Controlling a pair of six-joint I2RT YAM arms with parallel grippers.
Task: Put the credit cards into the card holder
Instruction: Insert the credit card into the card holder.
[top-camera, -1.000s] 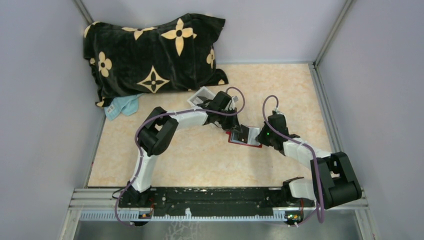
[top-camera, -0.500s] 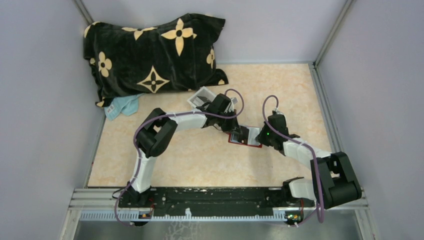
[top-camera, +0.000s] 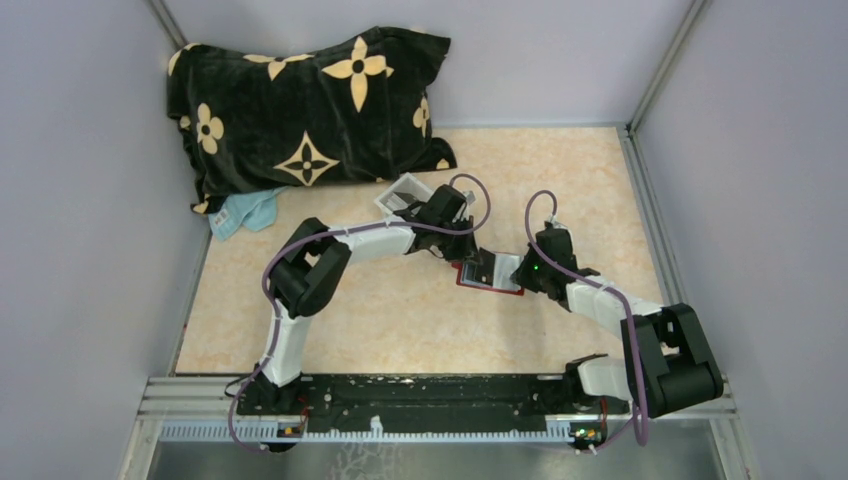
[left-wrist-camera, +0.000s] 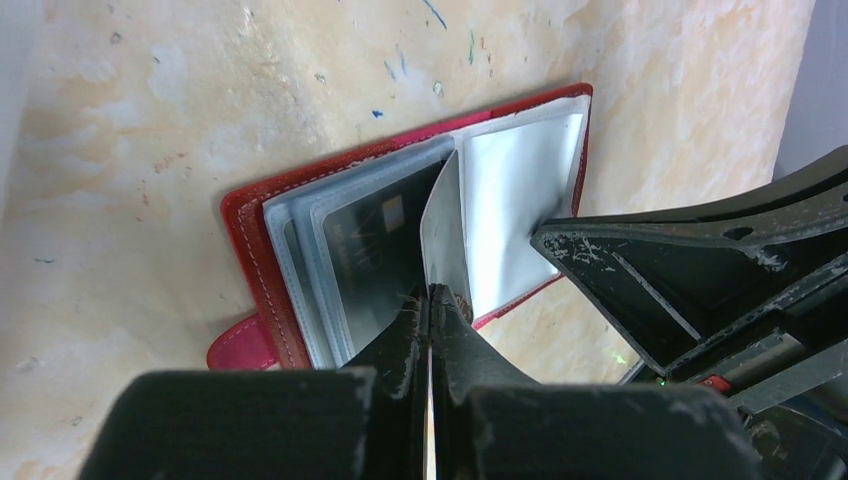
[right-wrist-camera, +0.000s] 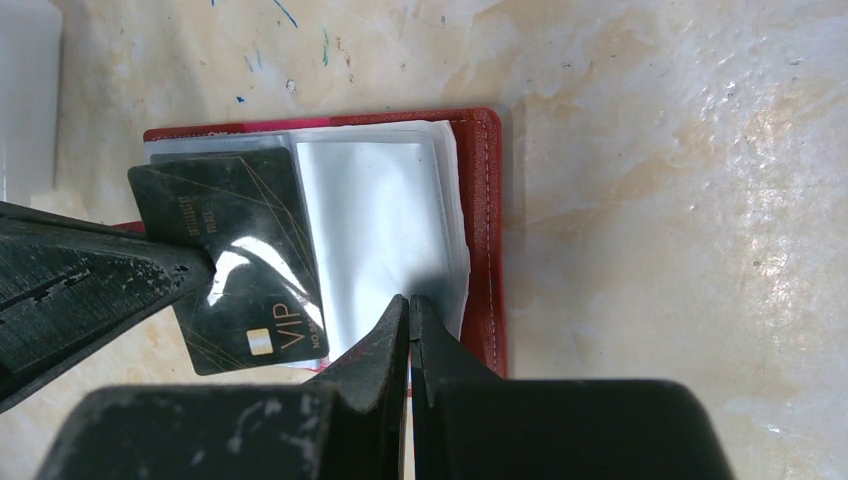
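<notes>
Jam risk, judged: card holder, lying open mid-table, might have a clear sleeve buckled by skewed entry. Sleeve contents include a dark card. White tray, far-left of holder, contents unclear. Right gripper, jaws together, touched a sleeve page. Left gripper clamped dark VIP card, tilted over holder.

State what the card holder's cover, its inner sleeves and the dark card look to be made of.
Card holder cover: red leather or faux leather, judging by the stitched edge. Inner sleeves: translucent, glossy soft plastic, showing glare and see-through layers. Dark card: stiff plastic, probably, black with gold print and chip.
</notes>
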